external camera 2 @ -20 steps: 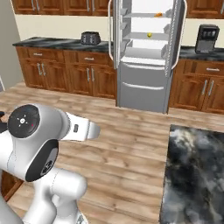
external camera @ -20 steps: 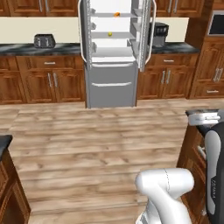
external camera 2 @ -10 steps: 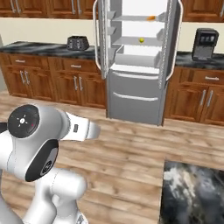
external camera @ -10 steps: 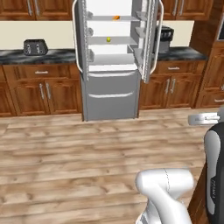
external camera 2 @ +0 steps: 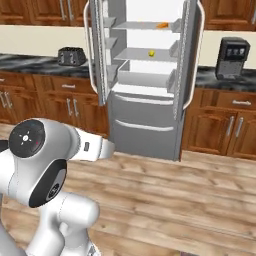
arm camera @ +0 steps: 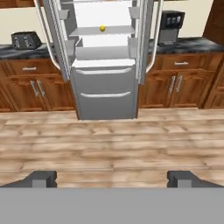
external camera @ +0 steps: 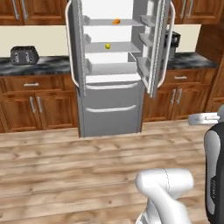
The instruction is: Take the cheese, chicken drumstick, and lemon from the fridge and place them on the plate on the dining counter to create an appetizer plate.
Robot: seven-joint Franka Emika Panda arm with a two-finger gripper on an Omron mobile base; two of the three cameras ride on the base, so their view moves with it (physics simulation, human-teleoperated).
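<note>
Fridge (external camera: pixel 111 109) doors open, lemon (external camera: pixel 107 46) on mid shelf, cheese (external camera: pixel 116 21) above, jaws spread, empty

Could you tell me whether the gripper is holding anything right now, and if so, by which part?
Nothing is held: the gripper has its jaws wide apart over bare floor, facing the open fridge.

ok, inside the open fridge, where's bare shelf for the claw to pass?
Fridge doors open. Shelf under the lemon looks bare. Lemon shelf is free either side of it. Top shelf is bare left of the cheese. Door bins crowd both flanks.
</note>
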